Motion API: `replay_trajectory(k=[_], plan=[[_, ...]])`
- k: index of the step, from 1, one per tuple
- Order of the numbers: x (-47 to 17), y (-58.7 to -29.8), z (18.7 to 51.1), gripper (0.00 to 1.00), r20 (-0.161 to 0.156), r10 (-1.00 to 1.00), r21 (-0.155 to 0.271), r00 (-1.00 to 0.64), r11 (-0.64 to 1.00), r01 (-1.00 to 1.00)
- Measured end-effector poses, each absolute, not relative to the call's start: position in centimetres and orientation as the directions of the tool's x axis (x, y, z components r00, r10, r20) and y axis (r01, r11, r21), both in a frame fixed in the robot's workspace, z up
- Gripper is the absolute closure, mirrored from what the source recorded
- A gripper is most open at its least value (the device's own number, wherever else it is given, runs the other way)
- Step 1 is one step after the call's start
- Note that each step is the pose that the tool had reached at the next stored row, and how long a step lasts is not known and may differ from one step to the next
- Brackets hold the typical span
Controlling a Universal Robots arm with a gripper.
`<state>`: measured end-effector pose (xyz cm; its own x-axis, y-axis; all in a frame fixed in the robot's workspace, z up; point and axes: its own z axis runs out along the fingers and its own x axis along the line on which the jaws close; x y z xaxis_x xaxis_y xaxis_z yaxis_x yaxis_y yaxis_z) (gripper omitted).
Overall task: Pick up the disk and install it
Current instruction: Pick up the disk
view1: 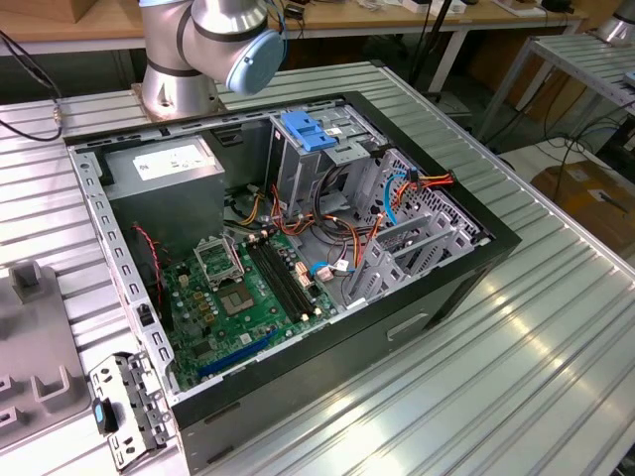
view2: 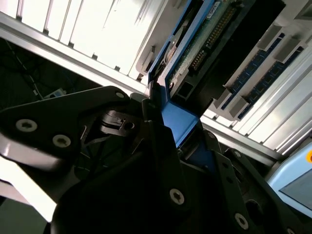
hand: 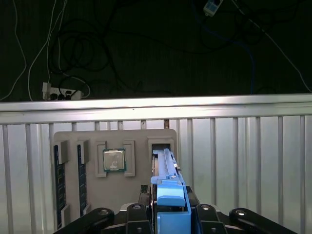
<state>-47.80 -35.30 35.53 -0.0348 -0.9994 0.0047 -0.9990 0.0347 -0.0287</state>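
In the first wrist view the disk (hand: 168, 168) stands on edge, seen edge-on, its far end at a slot of a grey parts tray (hand: 141, 141). A blue rail runs along the disk toward the camera. My gripper (hand: 169, 207) has a black finger pressed on each side of that blue rail, shut on the disk. In the second wrist view the gripper (view2: 165, 122) clamps the blue rail, and the disk's green circuit board (view2: 195, 46) shows beyond it. I cannot tell whether the disk has left the slot.
The tray also holds a processor chip (hand: 114, 160) and two memory sticks (hand: 61, 185). In the exterior view the open computer case (view1: 466, 268) lies on the ribbed metal table, with a drive cage and blue handle (view1: 310, 134), a grey power supply (view1: 169, 169) and the arm's base (view1: 179, 69).
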Motion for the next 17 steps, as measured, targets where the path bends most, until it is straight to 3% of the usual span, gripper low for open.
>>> replay_trajectory(k=[17], plan=[[-47.8,-35.3,36.25,0.63,0.004,-0.999,-0.029,-0.035,0.035,-0.999]])
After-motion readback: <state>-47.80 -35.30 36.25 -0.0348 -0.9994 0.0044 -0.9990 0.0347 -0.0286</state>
